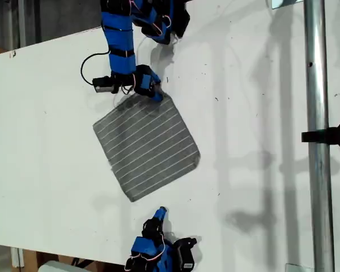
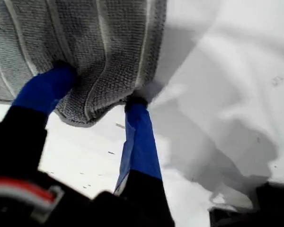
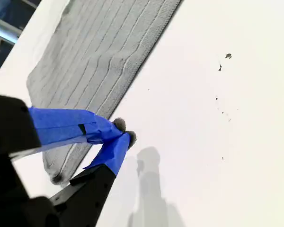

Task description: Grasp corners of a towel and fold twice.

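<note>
towel (image 1: 147,146): grey with thin white stripes, lying flat as a tilted square near the middle of our white table (image 1: 255,170).
towel corner (image 1: 163,97): the 12 o'clock tip, lifted slightly, caught in our first gripper (image 1: 153,89).
first gripper: blue-taped jaws pinching that corner's edge.
second gripper (image 1: 160,213): at 6 o'clock of the towel, just off its lowest tip, not touching; jaws pressed together on nothing.
writing: none we can read.
</note>
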Controlling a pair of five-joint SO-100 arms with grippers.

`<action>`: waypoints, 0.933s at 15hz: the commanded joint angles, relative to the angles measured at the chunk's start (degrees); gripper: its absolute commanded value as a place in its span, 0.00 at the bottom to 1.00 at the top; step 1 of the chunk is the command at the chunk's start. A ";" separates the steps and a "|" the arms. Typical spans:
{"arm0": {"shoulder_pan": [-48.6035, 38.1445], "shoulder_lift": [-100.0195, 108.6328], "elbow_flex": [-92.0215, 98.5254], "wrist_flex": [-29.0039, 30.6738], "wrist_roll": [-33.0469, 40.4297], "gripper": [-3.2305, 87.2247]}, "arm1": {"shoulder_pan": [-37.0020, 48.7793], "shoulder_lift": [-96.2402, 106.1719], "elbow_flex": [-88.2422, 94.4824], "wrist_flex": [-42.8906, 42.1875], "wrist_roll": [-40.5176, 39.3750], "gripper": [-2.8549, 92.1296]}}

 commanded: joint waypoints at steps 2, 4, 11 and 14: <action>-0.53 0.09 0.18 0.09 -0.35 0.00 | -0.44 -0.44 -2.11 0.26 -0.79 0.03; -0.70 0.09 0.18 0.09 0.18 0.01 | -1.67 -0.35 -2.20 0.09 -0.79 0.03; 5.89 -52.73 -45.09 -3.34 -2.99 0.00 | -1.67 -0.26 -2.20 -0.18 -0.79 0.03; 13.01 -74.97 -67.41 -3.08 5.45 0.01 | -1.85 -0.26 -2.20 -0.26 -0.62 0.03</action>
